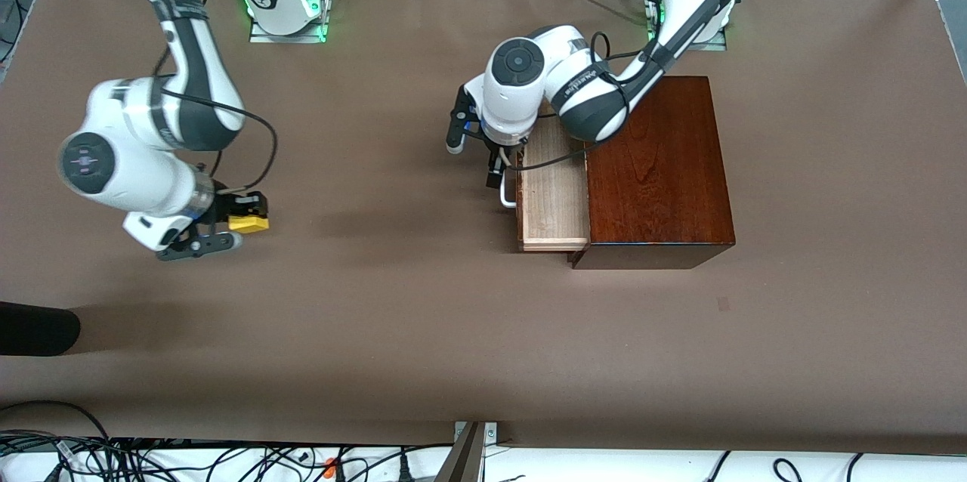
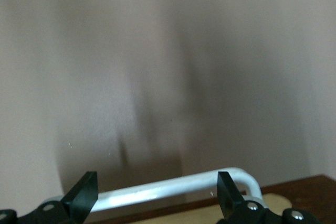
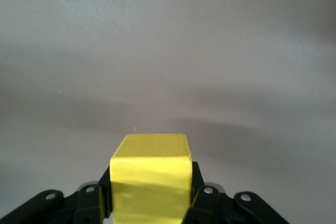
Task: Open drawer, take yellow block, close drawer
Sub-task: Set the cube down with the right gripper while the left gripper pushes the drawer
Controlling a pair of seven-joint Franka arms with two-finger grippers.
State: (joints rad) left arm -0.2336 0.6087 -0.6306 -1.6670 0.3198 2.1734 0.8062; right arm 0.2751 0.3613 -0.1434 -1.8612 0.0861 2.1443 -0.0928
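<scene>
**Block held over bare table, drawer partly out**

The drawer (image 1: pixel 554 191) sticks out of the glossy mahogany-coloured box (image 1: pixel 659 168) toward the right arm's end of the table, its long axis running from near the front camera away toward the robots' bases. What shows of it is a pale light-wood tray, flat and plain-grained, with nothing visible in the exposed part. Its white U-shaped bar handle (image 2: pixel 173 186) is smooth and rounded at the bend, mounted on the dark reddish-brown front.

The left gripper (image 1: pixel 495 165) sits at that handle with its black fingers (image 2: pixel 83 195) spread apart, both on the outer side of the bar, pushing on it.

The right gripper (image 1: pixel 243 223) hangs over the brown table (image 1: pixel 423 301) toward the right arm's end, well apart from the box. Its fingers are clamped on the yellow block (image 3: pixel 151 179), a small plain-faced cube with crisp edges and a matte surface, one flat face turned up
</scene>
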